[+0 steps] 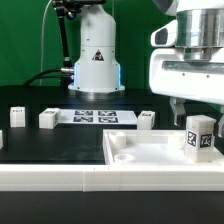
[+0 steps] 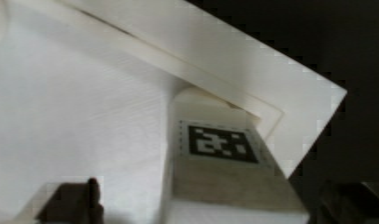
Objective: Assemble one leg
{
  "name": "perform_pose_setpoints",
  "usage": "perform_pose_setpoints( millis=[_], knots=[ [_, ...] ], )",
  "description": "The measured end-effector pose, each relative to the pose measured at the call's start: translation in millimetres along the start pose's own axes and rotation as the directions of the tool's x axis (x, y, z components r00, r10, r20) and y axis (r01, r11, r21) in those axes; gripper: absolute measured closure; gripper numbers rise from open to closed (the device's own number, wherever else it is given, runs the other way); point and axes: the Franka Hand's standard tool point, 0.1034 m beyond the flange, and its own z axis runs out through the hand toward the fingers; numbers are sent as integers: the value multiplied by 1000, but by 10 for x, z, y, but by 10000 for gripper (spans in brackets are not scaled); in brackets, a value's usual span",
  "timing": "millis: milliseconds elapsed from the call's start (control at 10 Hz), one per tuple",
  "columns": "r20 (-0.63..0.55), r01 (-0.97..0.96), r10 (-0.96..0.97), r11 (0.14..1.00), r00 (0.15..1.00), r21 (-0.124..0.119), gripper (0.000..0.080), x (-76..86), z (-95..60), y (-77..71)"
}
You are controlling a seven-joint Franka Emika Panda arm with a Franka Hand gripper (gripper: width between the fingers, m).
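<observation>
A leg [image 1: 198,136], a small white post with a black-and-white tag, stands upright on the large flat white panel [image 1: 140,152] near the panel's corner at the exterior view's right. My gripper [image 1: 194,112] hangs straight above it, its fingers reaching down around the top of the leg. In the wrist view the leg [image 2: 225,150] with its tag runs between my fingers. One dark finger [image 2: 72,200] stands clearly apart from the leg; the other side is dark and unclear. The gripper [image 2: 204,208] looks open, not clamped on the leg.
Three more white legs lie on the black table: two at the exterior view's left [image 1: 18,116] [image 1: 47,119] and one near the middle [image 1: 146,119]. The marker board [image 1: 95,117] lies behind them. The robot base [image 1: 95,60] is at the back.
</observation>
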Motion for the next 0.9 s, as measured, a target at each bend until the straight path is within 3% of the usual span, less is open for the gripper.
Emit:
perform_pose_setpoints(
  millis=[300, 700, 900],
  knots=[
    [-5, 352, -352, 936, 936, 2, 151, 29, -26, -27],
    [-9, 691, -691, 723, 723, -1, 150, 17, -33, -49],
    [-8, 767, -767, 641, 641, -2, 150, 11, -31, -47]
  ],
)
